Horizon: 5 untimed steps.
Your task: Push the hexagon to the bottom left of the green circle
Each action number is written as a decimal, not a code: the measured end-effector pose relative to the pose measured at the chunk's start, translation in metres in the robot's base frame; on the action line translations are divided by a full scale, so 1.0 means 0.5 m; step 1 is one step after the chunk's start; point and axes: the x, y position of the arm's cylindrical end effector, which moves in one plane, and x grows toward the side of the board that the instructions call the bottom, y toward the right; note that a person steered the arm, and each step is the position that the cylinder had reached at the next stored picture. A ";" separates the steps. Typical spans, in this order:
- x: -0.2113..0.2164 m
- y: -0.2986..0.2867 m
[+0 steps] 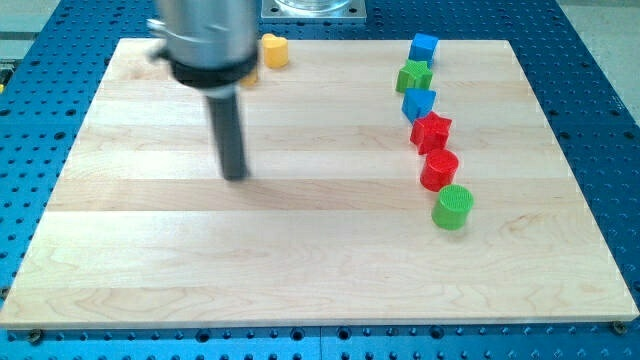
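A yellow heart (274, 50) sits near the board's top edge, just right of the arm's body. A green circle (453, 207) sits at the lower end of a column of blocks on the view's right. My tip (236, 177) moves low over the board, well below and slightly left of a second bit of yellow at the arm's edge and far to the left of the green circle. It touches no block. That second bit of yellow (252, 76) is mostly hidden, shape unclear.
Above the green circle the column runs upward: red circle (439, 170), red star (431, 131), blue block (418, 103), green block (413, 76), blue cube (424, 47). The wooden board (300, 290) lies on a blue perforated table.
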 end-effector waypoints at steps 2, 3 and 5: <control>-0.395 -0.107; -0.468 -0.048; -0.359 0.075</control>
